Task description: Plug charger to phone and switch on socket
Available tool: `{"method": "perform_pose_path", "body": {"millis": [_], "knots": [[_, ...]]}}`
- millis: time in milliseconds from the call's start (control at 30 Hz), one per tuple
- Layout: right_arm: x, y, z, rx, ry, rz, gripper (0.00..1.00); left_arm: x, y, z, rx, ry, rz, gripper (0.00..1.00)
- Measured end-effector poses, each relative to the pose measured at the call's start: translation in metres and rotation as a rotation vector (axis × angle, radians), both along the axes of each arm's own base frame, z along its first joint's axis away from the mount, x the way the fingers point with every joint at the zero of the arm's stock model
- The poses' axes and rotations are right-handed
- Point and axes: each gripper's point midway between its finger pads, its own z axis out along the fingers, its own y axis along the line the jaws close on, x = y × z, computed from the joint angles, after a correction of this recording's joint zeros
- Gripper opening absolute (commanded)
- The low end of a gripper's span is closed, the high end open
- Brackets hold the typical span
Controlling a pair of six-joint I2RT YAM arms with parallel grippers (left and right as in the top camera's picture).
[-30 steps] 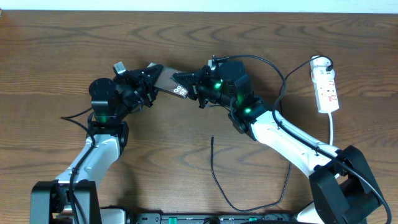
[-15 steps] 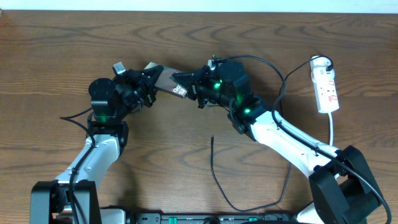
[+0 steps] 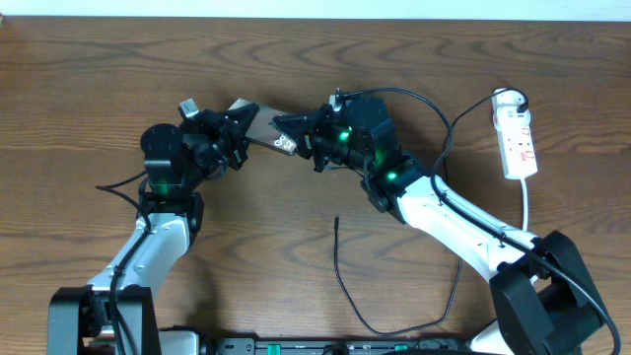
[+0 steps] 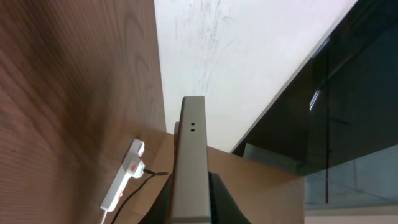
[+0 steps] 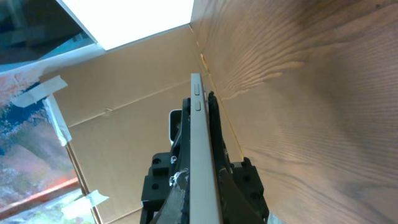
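Note:
The phone (image 3: pixel 260 122), a dark slab with white lettering, is held off the table between both arms at the upper middle. My left gripper (image 3: pixel 235 130) is shut on its left end and my right gripper (image 3: pixel 299 136) is shut on its right end. In the left wrist view the phone (image 4: pixel 189 155) stands edge-on between the jaws of the left gripper (image 4: pixel 189 190). It appears the same way in the right wrist view, the phone (image 5: pixel 201 137) sitting in the right gripper (image 5: pixel 203 180). The charger (image 3: pixel 338 264) lies loose on the table, its plug tip pointing up. The socket (image 3: pixel 518 136) lies at the right, also visible as the socket (image 4: pixel 123 185).
The charger's cable loops along the table's front edge, then climbs past my right arm (image 3: pixel 463 227) to the socket's top end. The socket's white cord (image 3: pixel 526 202) runs down toward the right arm's base. A white wall (image 5: pixel 124 106) stands beyond the table's far edge.
The left gripper's jaws have closed tighter on the phone's left end, and that end has shifted slightly. The right arm, charger and socket have not moved.

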Motion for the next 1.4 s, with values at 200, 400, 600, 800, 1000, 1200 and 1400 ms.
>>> {"method": "perform_pose_path", "body": {"millis": [200, 400, 600, 800, 1000, 1200, 1400], "knots": [[-0.004, 0.002, 0.000, 0.004, 0.005, 0.025, 0.25, 0.000, 0.000, 0.000, 0.012, -0.008, -0.002, 0.07], [-0.011, 0.008, 0.001, 0.009, 0.002, 0.059, 0.53, 0.000, 0.000, -0.001, 0.018, -0.008, -0.003, 0.08], [-0.019, 0.014, 0.001, 0.011, 0.007, 0.089, 0.92, 0.000, 0.001, -0.002, 0.019, -0.007, 0.003, 0.08], [-0.020, 0.014, 0.000, 0.003, 0.000, 0.094, 0.99, 0.001, 0.001, -0.002, 0.020, -0.007, 0.004, 0.07], [-0.020, 0.014, 0.000, -0.001, -0.008, 0.098, 0.99, 0.003, 0.015, -0.004, 0.039, -0.011, 0.027, 0.07], [-0.021, 0.013, -0.001, -0.014, -0.034, 0.116, 0.99, 0.002, 0.060, -0.017, 0.083, 0.010, 0.075, 0.08], [-0.020, 0.009, -0.005, -0.049, -0.073, 0.133, 0.99, -0.007, 0.101, -0.012, 0.138, -0.066, 0.067, 0.08]]}}
